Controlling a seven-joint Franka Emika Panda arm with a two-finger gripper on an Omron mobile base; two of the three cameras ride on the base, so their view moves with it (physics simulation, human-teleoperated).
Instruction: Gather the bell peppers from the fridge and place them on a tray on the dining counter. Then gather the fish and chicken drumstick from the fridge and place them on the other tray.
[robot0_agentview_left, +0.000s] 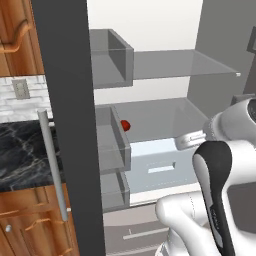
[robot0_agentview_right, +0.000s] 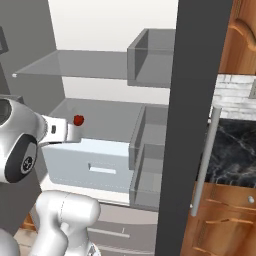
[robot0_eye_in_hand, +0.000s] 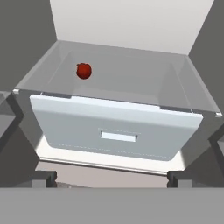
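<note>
Fridge shelf (robot0_eye_in_hand: 131, 83), red bell pepper (robot0_eye_in_hand: 83, 71) upright

The claw (robot0_agentview_left: 186, 141) hangs in front of the open fridge (robot0_agentview_left: 165, 30) with its jaws spread wide and nothing between them. Beyond it to the left, well apart, a red pepper (robot0_agentview_left: 125, 125) lies on the glass shelf (robot0_agentview_left: 165, 117). Just below the claw sits the pale drawer (robot0_agentview_left: 160, 167) — closed. Far to the left stands the dark door edge (robot0_agentview_left: 65, 100) with its long handle (robot0_agentview_left: 52, 165).
</note>
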